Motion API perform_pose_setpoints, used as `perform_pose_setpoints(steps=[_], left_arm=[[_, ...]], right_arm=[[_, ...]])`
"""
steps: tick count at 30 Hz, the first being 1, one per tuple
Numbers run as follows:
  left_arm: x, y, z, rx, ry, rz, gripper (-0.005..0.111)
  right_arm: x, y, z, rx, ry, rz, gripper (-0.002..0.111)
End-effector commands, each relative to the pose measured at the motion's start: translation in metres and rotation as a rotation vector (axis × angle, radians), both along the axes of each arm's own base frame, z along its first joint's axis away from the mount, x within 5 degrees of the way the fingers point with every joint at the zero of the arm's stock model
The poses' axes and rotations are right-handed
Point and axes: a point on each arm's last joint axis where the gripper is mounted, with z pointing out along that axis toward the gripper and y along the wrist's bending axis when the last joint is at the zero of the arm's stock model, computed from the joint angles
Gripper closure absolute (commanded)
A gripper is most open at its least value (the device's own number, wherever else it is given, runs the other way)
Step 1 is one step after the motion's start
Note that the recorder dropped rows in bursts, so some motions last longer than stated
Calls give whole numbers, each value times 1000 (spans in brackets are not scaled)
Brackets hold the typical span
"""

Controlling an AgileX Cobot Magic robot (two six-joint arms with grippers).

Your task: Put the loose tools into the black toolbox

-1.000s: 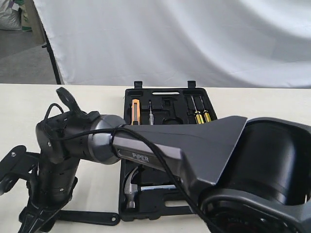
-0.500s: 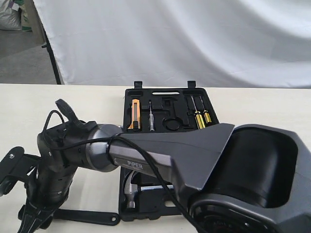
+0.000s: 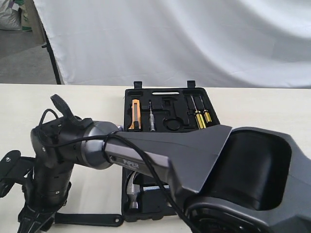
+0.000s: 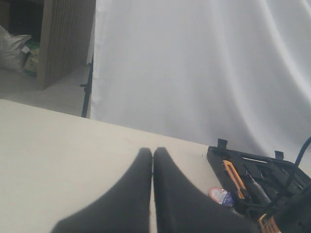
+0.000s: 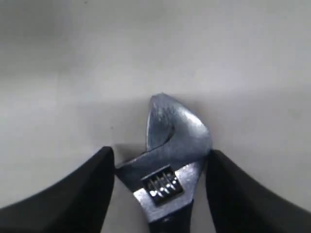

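Over the last second the right arm has sunk lower and swung further left, and the wrench (image 5: 171,145) under it has hardly stirred. It lies flat on the bench (image 3: 272,104) at the near left, close beside the toolbox, its black handle (image 3: 90,220) pointing right toward the box. The right claw (image 5: 161,151) stands straight down over the silver head, and its two black fingers (image 5: 92,189) look pressed against either side, so it seems to be gripping the wrench where it lies.

Right of that, the hammer (image 3: 132,191) already sits in the near half of the open toolbox (image 3: 146,93), head to the left. The small tape roll (image 4: 222,196) rests on the bench just beside the box's left edge; the arm hides it from where I stand, and only the left wrist camera catches it.

In the far half of the box are an orange knife (image 3: 135,114) and yellow-handled screwdrivers (image 3: 200,119).

Out of sight from where I stand, the left claw (image 4: 153,162) is clenched with its fingers together and nothing between them, pointing out over bare bench.
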Motion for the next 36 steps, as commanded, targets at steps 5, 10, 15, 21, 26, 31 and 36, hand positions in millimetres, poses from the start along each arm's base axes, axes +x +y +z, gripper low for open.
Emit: perform_pose_setpoints(steps=[5,10,15,21,26,31,36], left_arm=[[-1,1,2,2,-13,26,106],[-1,1,2,2,-13,26,106],[-1,1,2,2,-13,26,106],[-1,1,2,2,-13,26,106],[-1,1,2,2,-13,26,106],[-1,1,2,2,-13,26,106],[-1,1,2,2,-13,26,106]], right_arm=[[-4,0,38,-85,54,30,108],[-3,2,54,-68,51,36,108],[-3,2,47,-85,68,-3,108],[6,3,27,-132,34,-151,86],[10,0,25,-174,-14,-176,33],[4,5,35,-118,40,-101,26],[4,7,35,-111,40,-79,26]])
